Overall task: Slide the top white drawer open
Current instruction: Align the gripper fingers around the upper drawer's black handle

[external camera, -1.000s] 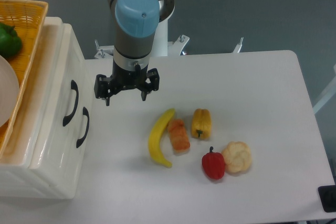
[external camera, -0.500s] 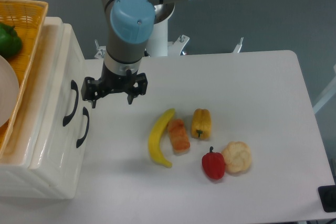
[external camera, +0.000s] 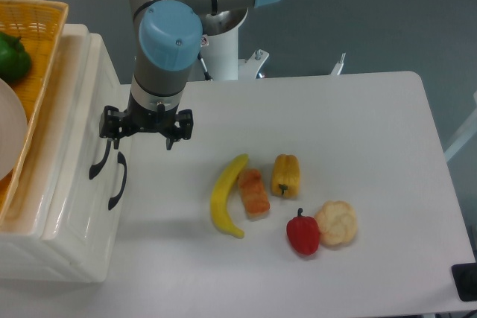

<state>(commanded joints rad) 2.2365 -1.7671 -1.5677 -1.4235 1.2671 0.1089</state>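
The white cabinet stands at the left, its front facing right. The top white drawer (external camera: 80, 128) is shut, and its curved black handle (external camera: 95, 166) lies left of the lower drawer's handle (external camera: 118, 181). My gripper (external camera: 143, 132) points down with its jaws spread wide and holds nothing. Its left fingertip (external camera: 109, 130) sits over the upper end of the top drawer's handle. I cannot tell whether it touches the handle. Its right fingertip (external camera: 176, 134) is above the table.
A wicker basket (external camera: 37, 42) with a green pepper (external camera: 11, 56) and a white plate sits on the cabinet. On the table lie a banana (external camera: 226, 196), an orange food piece (external camera: 253, 192), a yellow pepper (external camera: 285, 174), a red pepper (external camera: 302, 233) and a cream bun (external camera: 337, 222).
My gripper has moved left in the image, from above the table to the cabinet front, reaching the top drawer's handle. Its jaws stayed open. The drawer has not moved.
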